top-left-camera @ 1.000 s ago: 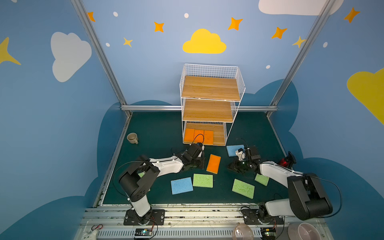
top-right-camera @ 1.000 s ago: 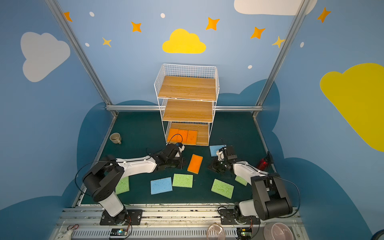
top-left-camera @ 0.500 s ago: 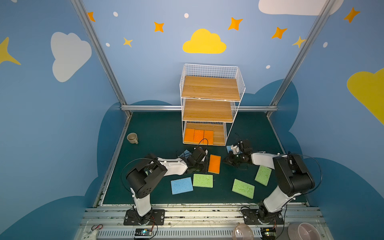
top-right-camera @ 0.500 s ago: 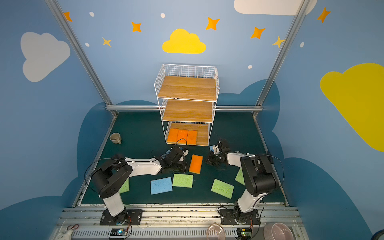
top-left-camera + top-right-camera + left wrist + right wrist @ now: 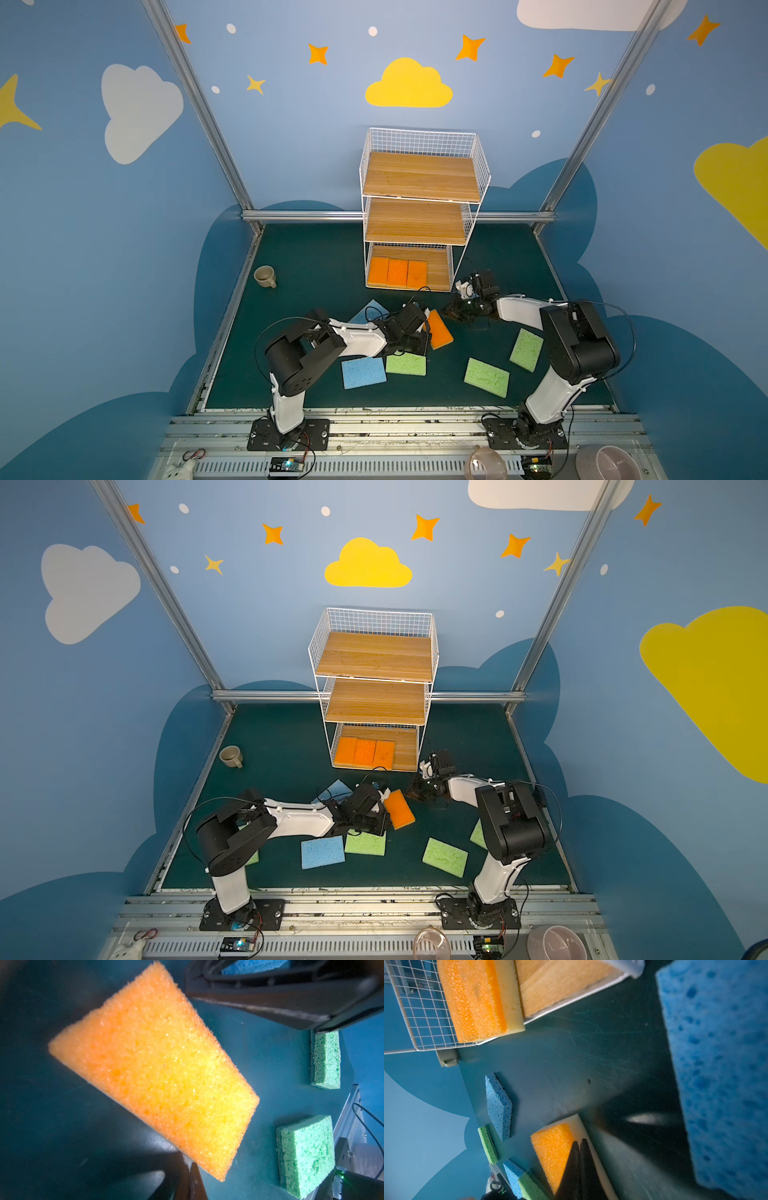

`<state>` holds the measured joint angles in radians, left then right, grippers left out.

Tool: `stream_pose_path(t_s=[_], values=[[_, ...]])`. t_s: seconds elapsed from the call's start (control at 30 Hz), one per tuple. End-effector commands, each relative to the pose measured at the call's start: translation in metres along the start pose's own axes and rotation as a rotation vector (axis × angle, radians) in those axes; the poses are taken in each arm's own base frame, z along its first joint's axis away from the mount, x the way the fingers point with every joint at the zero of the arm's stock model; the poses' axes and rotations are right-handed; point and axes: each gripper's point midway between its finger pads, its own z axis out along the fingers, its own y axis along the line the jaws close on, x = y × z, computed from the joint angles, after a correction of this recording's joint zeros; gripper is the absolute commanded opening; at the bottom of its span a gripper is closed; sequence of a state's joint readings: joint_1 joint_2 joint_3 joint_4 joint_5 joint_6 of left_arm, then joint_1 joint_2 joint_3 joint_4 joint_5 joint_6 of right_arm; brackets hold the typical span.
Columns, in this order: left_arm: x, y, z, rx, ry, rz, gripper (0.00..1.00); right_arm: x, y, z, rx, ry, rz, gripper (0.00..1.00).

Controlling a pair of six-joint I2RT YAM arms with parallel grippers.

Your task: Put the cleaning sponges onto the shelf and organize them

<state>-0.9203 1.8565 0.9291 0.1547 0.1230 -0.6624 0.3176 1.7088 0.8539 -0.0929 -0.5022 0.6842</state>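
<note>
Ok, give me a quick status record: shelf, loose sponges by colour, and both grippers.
shelf: three orange sponges side by side on the bottom board; upper two boards bare
loose orange sponge: on the mat, in front of the shelf
left gripper: shut, at that sponge's edge; hold unclear
right gripper: shut, tips near the same sponge
blue sponges: three off the shelf, one close beside the right gripper
green sponges: four on the mat, one partly under the left arm

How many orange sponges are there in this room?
4. Three orange sponges sit side by side on the bottom board of the shelf; the fourth is out front over the green mat. Others may be hidden.
</note>
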Motion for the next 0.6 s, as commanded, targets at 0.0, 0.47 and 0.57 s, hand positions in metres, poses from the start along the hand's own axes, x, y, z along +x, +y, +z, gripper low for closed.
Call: stream_pose_path(t_s=[0.0,0.47,0.57], values=[[-0.013,-0.004,-0.015,-0.011,-0.046,0.013,0.06,-0.006,0.013,-0.027,0.023,-0.048,-0.044,0.06],[-0.029,0.023,-0.088,-0.101,-0.194,0.0,0.8,0.064,-0.004,-0.068,-0.115,-0.162,0.275,0.37],[-0.027,0.031,-0.092,-0.123,-0.202,-0.023,0.88,0.072,-0.007,-0.073,-0.126,-0.207,0.345,0.39]])
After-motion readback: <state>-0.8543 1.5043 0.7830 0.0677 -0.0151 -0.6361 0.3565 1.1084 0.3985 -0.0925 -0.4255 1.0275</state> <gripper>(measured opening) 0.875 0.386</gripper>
